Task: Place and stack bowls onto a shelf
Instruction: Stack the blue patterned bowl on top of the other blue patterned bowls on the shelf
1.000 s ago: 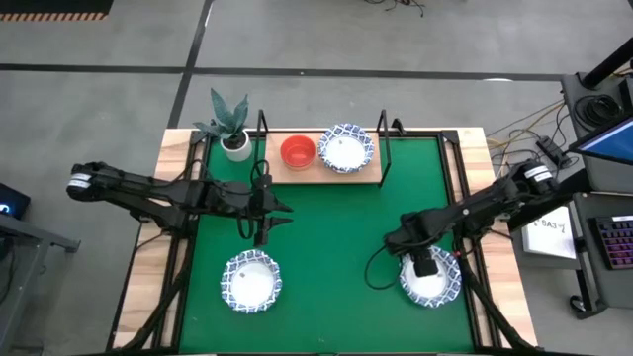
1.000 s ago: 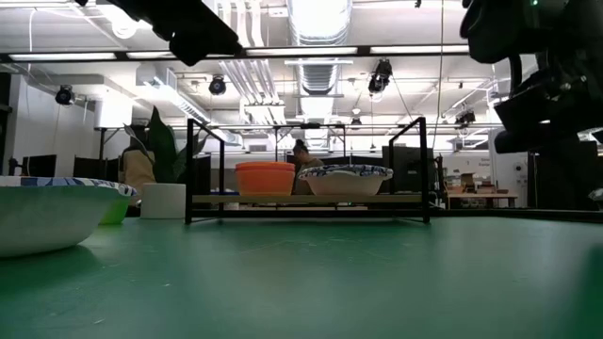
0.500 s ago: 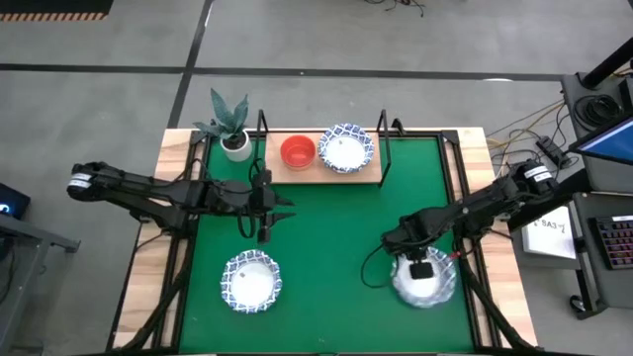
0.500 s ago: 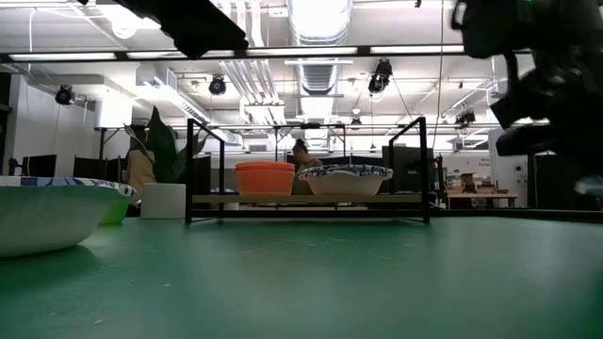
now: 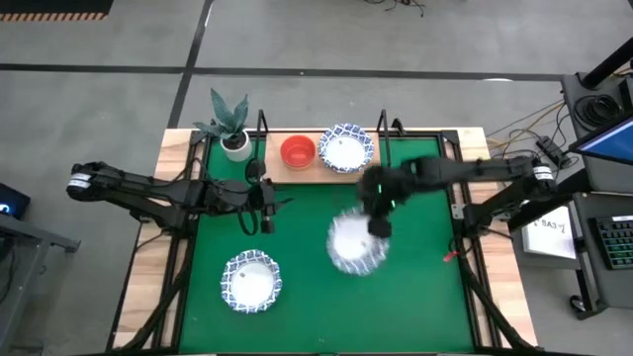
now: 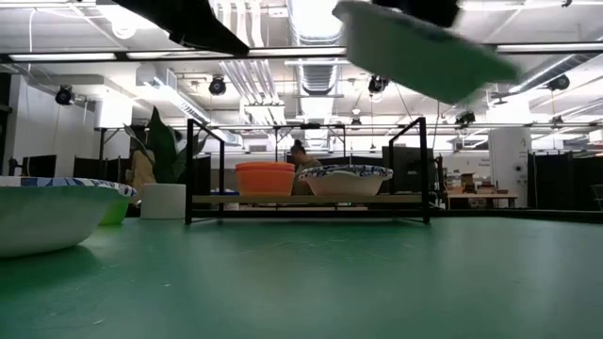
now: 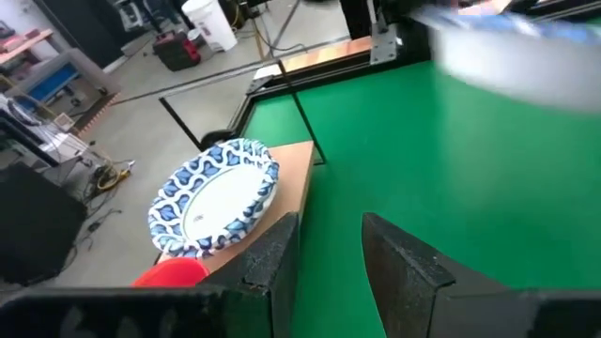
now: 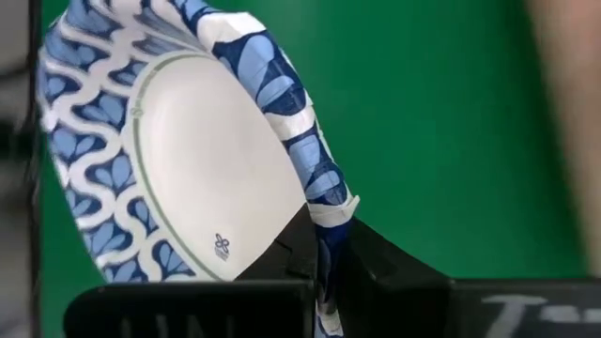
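A white bowl with a blue patterned rim (image 5: 356,247) hangs over the middle of the green mat, with my right gripper (image 5: 377,223) shut on it; the low view shows it high up and tilted (image 6: 424,45). The shelf (image 5: 277,170) at the far edge bears a red bowl (image 5: 298,151) and a patterned bowl (image 5: 345,148), both standing on their bases. Another patterned bowl (image 5: 250,281) stands on the mat at the near left. My left gripper (image 5: 265,214) hovers open above the mat's left half, its fingers (image 7: 329,246) around nothing. My right gripper pinches the bowl's patterned rim (image 8: 324,211), one finger (image 8: 293,246) inside the bowl and the other (image 8: 377,255) outside its wall. The bowl is lifted clear of the mat and tilted, reaching toward the table's near edge from the fingers.
A small white pot with a plant (image 5: 234,144) stands left of the shelf. The shelf's black frame posts (image 6: 220,165) rise above its board. Bare green mat (image 5: 435,287) lies at the near right.
My right gripper has shut on the rim of the bowl at the near right, lifted it clear and swung it toward the table's left and far edge, to above the middle of the mat. The bowl is now tilted and high up.
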Available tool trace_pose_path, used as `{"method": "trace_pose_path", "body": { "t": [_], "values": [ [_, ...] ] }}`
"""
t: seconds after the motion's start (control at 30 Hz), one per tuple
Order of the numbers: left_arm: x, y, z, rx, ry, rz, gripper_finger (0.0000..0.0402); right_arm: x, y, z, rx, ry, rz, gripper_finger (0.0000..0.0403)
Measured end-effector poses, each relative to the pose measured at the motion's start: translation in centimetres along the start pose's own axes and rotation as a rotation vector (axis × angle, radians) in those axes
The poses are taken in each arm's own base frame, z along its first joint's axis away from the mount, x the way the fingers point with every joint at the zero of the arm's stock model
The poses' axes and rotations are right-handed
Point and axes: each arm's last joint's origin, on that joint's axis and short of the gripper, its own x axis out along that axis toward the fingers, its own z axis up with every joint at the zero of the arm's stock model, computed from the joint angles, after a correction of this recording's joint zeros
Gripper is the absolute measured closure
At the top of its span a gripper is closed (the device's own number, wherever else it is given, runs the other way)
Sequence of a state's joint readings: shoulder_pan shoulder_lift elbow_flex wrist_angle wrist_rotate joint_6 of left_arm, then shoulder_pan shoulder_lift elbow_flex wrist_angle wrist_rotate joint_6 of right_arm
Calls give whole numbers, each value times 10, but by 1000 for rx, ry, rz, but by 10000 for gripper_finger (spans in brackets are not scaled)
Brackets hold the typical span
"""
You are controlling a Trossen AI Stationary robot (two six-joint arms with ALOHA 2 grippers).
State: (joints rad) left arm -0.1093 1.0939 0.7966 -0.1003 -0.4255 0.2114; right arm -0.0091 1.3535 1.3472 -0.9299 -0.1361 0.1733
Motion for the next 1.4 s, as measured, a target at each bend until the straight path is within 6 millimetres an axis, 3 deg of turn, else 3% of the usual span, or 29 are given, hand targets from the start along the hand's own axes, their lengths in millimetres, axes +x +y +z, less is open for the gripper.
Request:
{"method": "trace_pose_path", "body": {
  "t": [0.17, 0.33, 0.6, 0.8, 1.1, 1.4],
  "values": [
    [0, -1, -4, 15, 6, 1, 300, -40, -45, 38, 51, -136, -108, 394],
    [-9, 5, 2, 41, -31, 20, 300, -57, -107, 62, 128, -178, -226, 394],
    [-29, 13, -1, 15, -50, 25, 300, -43, -212, 83, 285, -76, -352, 394],
    [-35, 16, -5, 10, -57, 26, 300, -22, -262, 82, 360, 85, -344, 394],
    [-32, 13, -8, 20, -42, 21, 300, -8, -284, 87, 344, 122, -332, 386],
    [-30, 13, -7, 21, -50, 23, 300, -13, -284, 86, 349, 150, -398, 302]
  ]
}}
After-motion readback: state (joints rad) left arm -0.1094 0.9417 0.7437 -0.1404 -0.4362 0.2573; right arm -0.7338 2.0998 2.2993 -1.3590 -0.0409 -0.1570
